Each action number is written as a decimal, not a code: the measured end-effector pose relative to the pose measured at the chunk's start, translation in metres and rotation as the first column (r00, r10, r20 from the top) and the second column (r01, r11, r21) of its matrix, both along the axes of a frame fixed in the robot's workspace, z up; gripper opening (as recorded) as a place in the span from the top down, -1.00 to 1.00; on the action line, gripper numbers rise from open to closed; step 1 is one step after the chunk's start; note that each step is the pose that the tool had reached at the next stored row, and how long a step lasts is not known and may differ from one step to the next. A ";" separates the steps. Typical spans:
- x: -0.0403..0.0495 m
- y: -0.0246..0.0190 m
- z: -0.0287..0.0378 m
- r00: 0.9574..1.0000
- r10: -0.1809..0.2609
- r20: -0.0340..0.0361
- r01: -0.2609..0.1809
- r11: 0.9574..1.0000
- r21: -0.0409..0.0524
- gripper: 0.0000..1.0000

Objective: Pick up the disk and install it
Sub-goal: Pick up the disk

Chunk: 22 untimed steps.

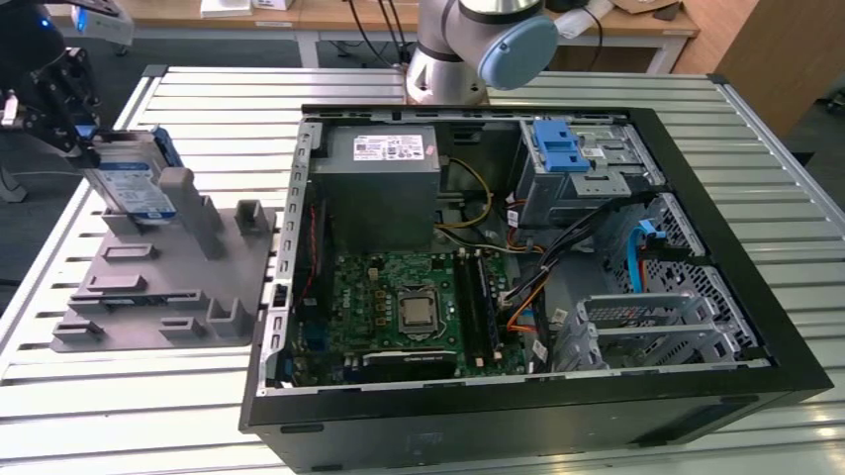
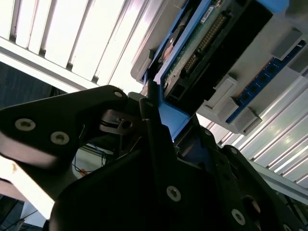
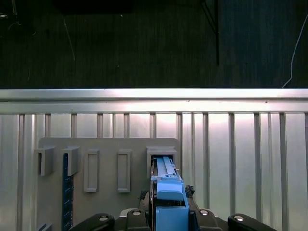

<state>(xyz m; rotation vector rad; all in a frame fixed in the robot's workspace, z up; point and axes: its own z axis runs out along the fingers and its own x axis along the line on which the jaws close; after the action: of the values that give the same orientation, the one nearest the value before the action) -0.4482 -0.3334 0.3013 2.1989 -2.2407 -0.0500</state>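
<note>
At the frame's upper left, the black pincer (image 1: 79,139) is clamped on the flat silver-grey disk (image 1: 137,185) in its grey stand (image 1: 172,297); picking up likely needs a straight lift.

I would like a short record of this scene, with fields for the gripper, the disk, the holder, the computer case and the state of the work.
gripper: the gripper is at the exterior view's left, shut on the blue bracket of the disk
disk: the disk stands on edge in a slot of the grey holder
holder: the grey holder lies on the slatted table, beside the case
case: the computer case lies open, motherboard showing
cage: the drive cage is inside the case, apart from the disk
work: disk gripped, not yet in the case
</note>
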 end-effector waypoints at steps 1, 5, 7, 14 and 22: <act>0.0000 0.0000 0.0018 1.000 0.000 0.000 0.000 1.000 0.000 0.27; 0.0000 0.0000 0.0072 1.000 0.000 0.000 0.000 1.000 0.000 0.27; 0.0000 0.0000 0.0094 1.000 0.000 0.000 0.000 1.000 0.000 0.27; 0.0000 0.0000 0.0173 1.000 0.000 0.000 0.000 1.000 0.000 0.27; 0.0000 0.0000 0.0216 1.000 0.000 0.000 0.000 1.000 0.000 0.27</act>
<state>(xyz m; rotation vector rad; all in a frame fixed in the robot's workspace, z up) -0.4482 -0.3333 0.3229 2.1987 -2.2406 -0.0502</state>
